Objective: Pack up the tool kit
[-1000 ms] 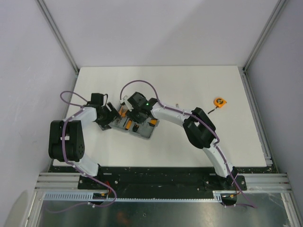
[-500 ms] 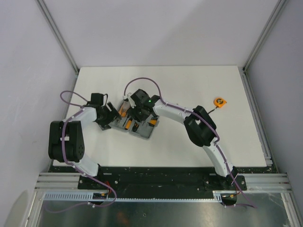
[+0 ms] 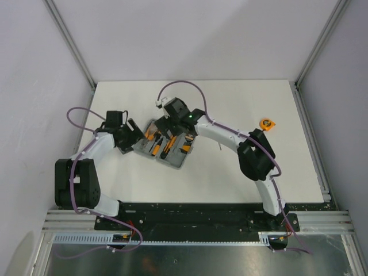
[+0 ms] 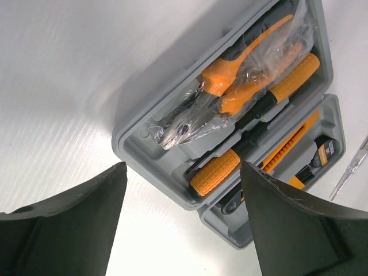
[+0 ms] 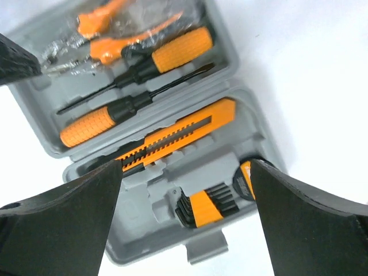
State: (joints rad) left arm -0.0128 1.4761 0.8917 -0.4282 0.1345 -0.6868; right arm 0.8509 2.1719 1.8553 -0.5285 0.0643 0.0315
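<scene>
The grey tool kit case (image 3: pixel 175 163) lies open in the middle of the table. In the left wrist view its tray (image 4: pixel 133 144) holds bagged orange pliers (image 4: pixel 230 86) and two orange-handled screwdrivers (image 4: pixel 215 171). In the right wrist view the other half (image 5: pixel 144 230) holds an orange knife (image 5: pixel 172 138) and a hex key set (image 5: pixel 204 208). An orange tape measure (image 3: pixel 267 123) sits on the table at the far right, apart from the case. My left gripper (image 3: pixel 131 138) (image 4: pixel 182 184) stands open by the case's left corner. My right gripper (image 3: pixel 172 123) (image 5: pixel 185 178) hangs open over the case, holding nothing.
A thin clear tester pen (image 3: pixel 219 148) (image 4: pixel 349 171) lies on the table just right of the case. The case's latch tab (image 5: pixel 204 251) points toward the right. Metal frame posts (image 3: pixel 310 57) stand at the table's back corners.
My right gripper has opened wide and drawn back toward the far side of the case. The left arm has shifted its elbow outward, its gripper staying open by the case.
</scene>
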